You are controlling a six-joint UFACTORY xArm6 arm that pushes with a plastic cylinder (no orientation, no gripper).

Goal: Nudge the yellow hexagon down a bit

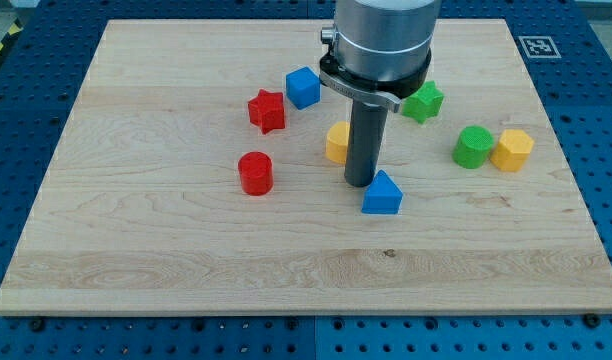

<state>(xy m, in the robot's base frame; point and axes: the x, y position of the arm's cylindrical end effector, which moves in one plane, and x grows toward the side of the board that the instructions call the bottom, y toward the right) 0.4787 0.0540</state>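
Observation:
A yellow hexagon [512,150] lies at the view's right, touching a green cylinder [473,146] on its left. A second yellow block [336,142], its shape partly hidden by the rod, lies near the middle. My tip [361,184] rests on the wooden board [136,250], just right of and below this yellow block and touching or nearly touching the upper left of a blue house-shaped block [382,194]. The tip is far to the left of the yellow hexagon.
A blue cube [303,87] and a red star [267,111] lie up and left of the tip. A red cylinder [255,173] lies to its left. A green star [423,101] sits right of the arm's body [381,45].

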